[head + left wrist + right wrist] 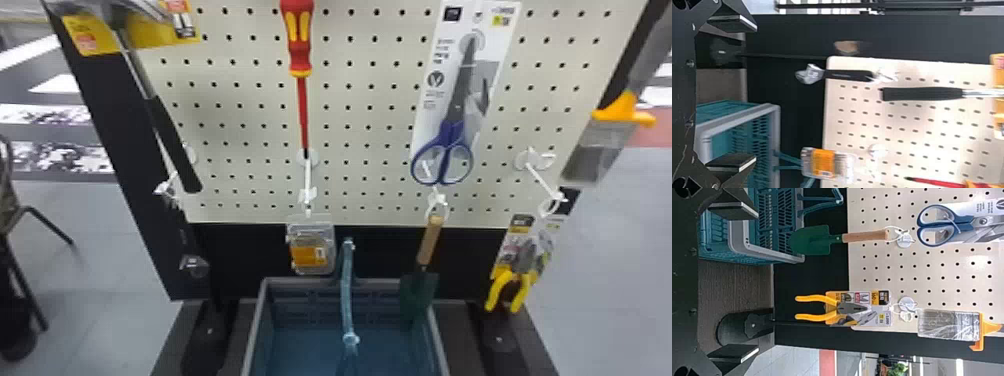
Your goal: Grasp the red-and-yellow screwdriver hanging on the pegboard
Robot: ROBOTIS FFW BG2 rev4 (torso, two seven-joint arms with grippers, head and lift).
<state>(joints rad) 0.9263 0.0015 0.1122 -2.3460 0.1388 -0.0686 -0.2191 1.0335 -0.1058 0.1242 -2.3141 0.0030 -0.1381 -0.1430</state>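
The red-and-yellow screwdriver (300, 47) hangs upright on the pegboard (350, 120) in the head view, left of centre, handle up and dark tip down. In the left wrist view part of the screwdriver (942, 183) shows at the bottom right corner, its tip toward the fingers. My left gripper (754, 94) stands open in that view with nothing between its fingers, well apart from the screwdriver. The right gripper (756, 282) is also open and holds nothing, facing the pegboard's right part.
A hammer (172, 142) hangs left of the screwdriver, scissors (452, 135) to its right. Below are a packaged item (310, 247), a trowel (420, 290), pliers (510, 290) and a basket (440, 345). An adjustable wrench (844, 75) hangs near the hammer.
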